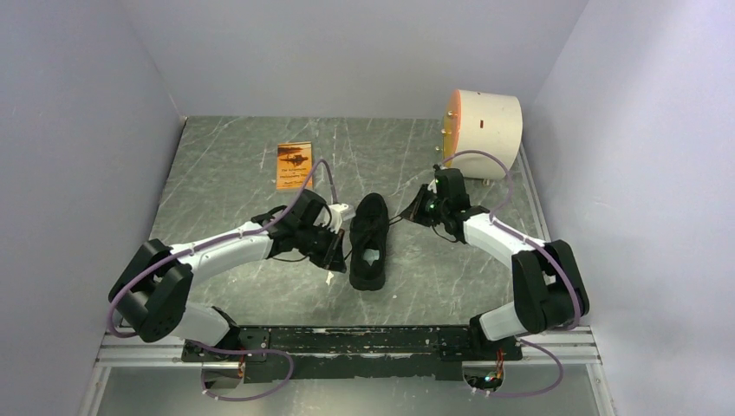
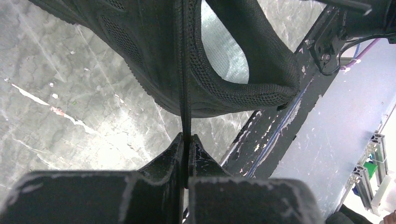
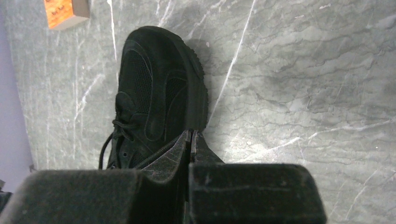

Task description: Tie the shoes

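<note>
**Shoe centred on table, both claws clenched**

The shoe (image 1: 369, 241) lies in the middle of the frame in the top view. Its toe points to the upper edge and its heel to the lower edge. It stands upright on its sole, with a pale patch showing inside the opening. It sits between the two arms, with table (image 1: 225, 173) visible on all sides.

A lace (image 2: 185, 93) runs taut from the shoe's collar straight down the left wrist view. It ends between the fingertips at lower centre. The left gripper (image 2: 187, 142) is clenched on this lace, with the jaws pressed together around it. In the top view this claw sits just beside the shoe's left flank, level with the opening.

The right gripper (image 3: 191, 137) is also clenched, with no gap between the jaws. In its wrist view the fingertips overlap the near edge of the shoe's forepart. Black on black hides whatever lies between them. In the top view a thin second lace (image 1: 400, 216) leads from the shoe's right side up to this claw. The claw hangs right of the shoe and apart from it. The grasp on that strand is judged from the top view only.

An orange card (image 1: 294, 165) lies flat, upper left of the shoe and well apart from it. A white drum (image 1: 490, 126) with an orange face stands at the upper right, behind the right arm. A black rail (image 1: 364, 340) runs along the lower edge and carries both arm bases.
</note>
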`<state>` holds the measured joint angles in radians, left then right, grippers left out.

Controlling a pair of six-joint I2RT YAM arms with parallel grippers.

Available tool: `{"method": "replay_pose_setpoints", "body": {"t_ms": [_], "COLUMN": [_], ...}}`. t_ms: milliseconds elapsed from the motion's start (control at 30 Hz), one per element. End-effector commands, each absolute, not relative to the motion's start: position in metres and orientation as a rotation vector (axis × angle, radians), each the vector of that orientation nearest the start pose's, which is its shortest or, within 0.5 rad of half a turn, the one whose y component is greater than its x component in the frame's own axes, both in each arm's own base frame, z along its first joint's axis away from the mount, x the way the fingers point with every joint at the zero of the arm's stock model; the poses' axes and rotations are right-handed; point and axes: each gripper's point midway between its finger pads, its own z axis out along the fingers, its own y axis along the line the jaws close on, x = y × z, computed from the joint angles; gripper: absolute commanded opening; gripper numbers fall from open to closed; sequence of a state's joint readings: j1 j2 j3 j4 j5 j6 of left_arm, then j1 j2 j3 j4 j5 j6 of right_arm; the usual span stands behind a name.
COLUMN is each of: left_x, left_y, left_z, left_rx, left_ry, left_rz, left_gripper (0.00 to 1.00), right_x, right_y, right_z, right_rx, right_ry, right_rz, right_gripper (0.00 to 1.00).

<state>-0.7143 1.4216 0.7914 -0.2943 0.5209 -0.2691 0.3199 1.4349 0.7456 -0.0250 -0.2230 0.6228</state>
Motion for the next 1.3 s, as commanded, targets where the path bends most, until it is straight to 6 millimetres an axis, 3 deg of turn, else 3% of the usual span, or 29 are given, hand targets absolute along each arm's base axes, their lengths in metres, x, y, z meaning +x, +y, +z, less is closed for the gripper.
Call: {"method": "replay_pose_setpoints", "body": {"t_ms": [0,167,333,467,533,633,700,800,867,967,1100,1267], "left_x": [0.173,0.185,0.188,0.194,0.201,0.210,0.214,0.219,0.216,0.211,0.211,0.208], "left_y": [-0.273,-0.270,-0.268,-0.273,-0.271,-0.264,-0.260,-0.245,-0.238,-0.231,-0.220,-0.218], "left_z": [0.074,0.073,0.066,0.075,0.080,0.092,0.102,0.116,0.119,0.124,0.135,0.144], "left_rx": [0.842,0.835,0.819,0.810,0.806,0.784,0.763,0.671,0.653,0.635,0.588,0.563], "left_ry": [2.519,2.511,2.541,2.522,2.528,2.534,2.510,2.491,2.488,2.485,2.465,2.437], "left_rz": [-1.031,-1.022,-1.041,-1.051,-0.998,-0.914,-0.875,-0.774,-0.746,-0.729,-0.673,-0.692], "left_gripper": [0.05,0.05,0.05,0.05,0.17,0.36,0.44,0.58,0.61,0.64,0.68,0.66], "right_x": [0.337,0.339,0.346,0.342,0.342,0.333,0.326,0.311,0.301,0.279,0.254,0.238], "right_y": [0.168,0.168,0.152,0.171,0.177,0.171,0.165,0.158,0.157,0.176,0.218,0.256], "right_z": [0.071,0.069,0.065,0.084,0.096,0.097,0.105,0.120,0.130,0.145,0.164,0.168], "right_rx": [0.179,0.122,0.123,0.033,0.008,-0.011,-0.045,-0.141,-0.206,-0.312,-0.451,-0.480], "right_ry": [2.372,2.381,2.374,2.332,2.316,2.384,2.403,2.411,2.418,2.418,2.413,2.415], "right_rz": [0.674,0.664,0.572,0.681,0.715,0.671,0.631,0.593,0.577,0.611,0.628,0.612], "right_gripper": [0.00,0.00,0.00,0.00,0.02,0.24,0.34,0.42,0.45,0.48,0.48,0.50]}}
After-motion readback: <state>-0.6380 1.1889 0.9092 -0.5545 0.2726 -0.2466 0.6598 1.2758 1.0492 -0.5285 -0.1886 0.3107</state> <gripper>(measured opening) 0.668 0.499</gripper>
